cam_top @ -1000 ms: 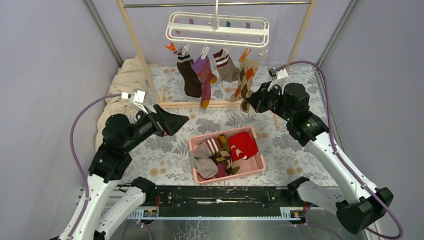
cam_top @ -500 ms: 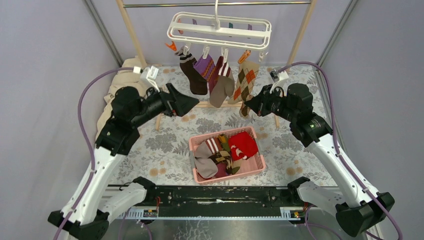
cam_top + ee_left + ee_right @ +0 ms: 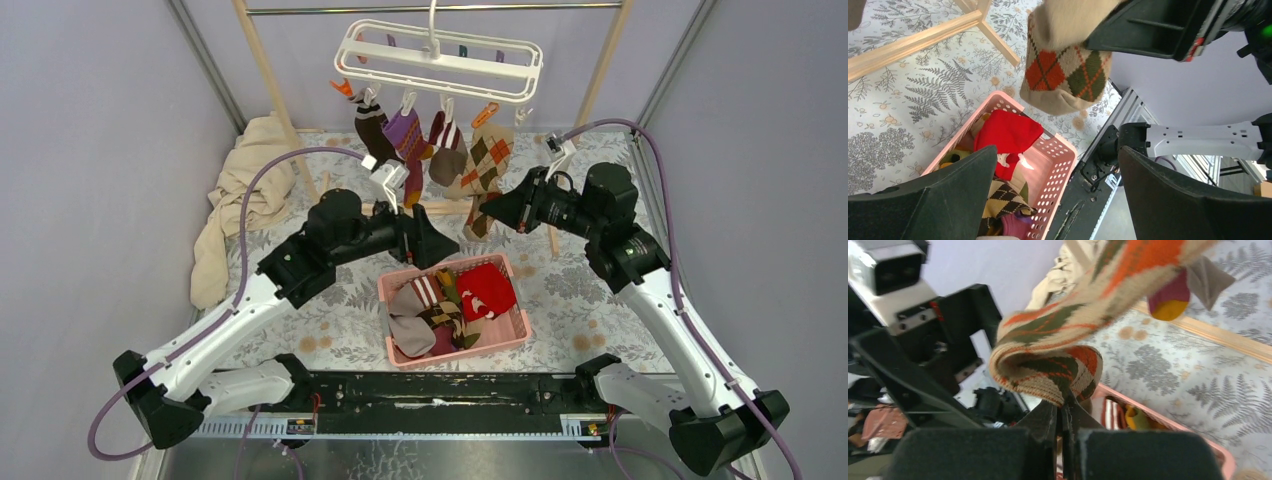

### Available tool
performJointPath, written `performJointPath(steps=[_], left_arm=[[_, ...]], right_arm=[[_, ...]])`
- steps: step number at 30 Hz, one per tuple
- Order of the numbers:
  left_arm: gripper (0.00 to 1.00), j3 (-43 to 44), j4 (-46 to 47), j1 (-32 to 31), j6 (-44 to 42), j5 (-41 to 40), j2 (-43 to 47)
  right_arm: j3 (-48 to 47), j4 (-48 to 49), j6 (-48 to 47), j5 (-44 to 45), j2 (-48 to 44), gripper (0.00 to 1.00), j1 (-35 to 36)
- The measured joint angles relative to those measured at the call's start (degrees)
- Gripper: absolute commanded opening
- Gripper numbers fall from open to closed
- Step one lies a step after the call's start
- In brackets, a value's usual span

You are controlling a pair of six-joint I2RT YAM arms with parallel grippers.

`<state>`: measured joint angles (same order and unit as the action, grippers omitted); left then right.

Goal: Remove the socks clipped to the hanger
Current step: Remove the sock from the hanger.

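Note:
The white hanger [image 3: 440, 55] hangs from the top rail. Clipped under it are a brown sock [image 3: 372, 130], a purple sock [image 3: 405, 135], a beige sock with maroon stripes [image 3: 447, 150] and a tan argyle sock [image 3: 482, 160]. My right gripper [image 3: 492, 213] is shut on the argyle sock's toe, seen up close in the right wrist view [image 3: 1048, 355], jaws [image 3: 1063, 415] pinched on the fabric. My left gripper [image 3: 440, 245] is open and empty over the pink basket's far edge, just below the argyle toe [image 3: 1065, 75]; its fingers [image 3: 923, 200] stand wide apart.
The pink basket [image 3: 515, 335] holds several removed socks, among them a red one [image 3: 487, 288]. A wooden rail frame [image 3: 262, 70] stands behind, its base bar [image 3: 445, 208] on the floral table. A beige cloth [image 3: 245, 185] lies at the far left.
My left arm has swung from the left side to the centre, above the basket's far edge. The hanger and socks have swayed. My right gripper keeps hold of the argyle toe.

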<state>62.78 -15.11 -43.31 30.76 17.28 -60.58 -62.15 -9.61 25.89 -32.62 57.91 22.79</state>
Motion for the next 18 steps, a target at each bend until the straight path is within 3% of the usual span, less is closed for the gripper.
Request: performJointPath(steps=[18], left_arm=[[0.99, -1.9, 12.5, -2.1, -3.1, -4.3, -3.8]], right_arm=[[7.6, 24.5, 18.9, -13.6, 3.9, 0.0, -0.1]])
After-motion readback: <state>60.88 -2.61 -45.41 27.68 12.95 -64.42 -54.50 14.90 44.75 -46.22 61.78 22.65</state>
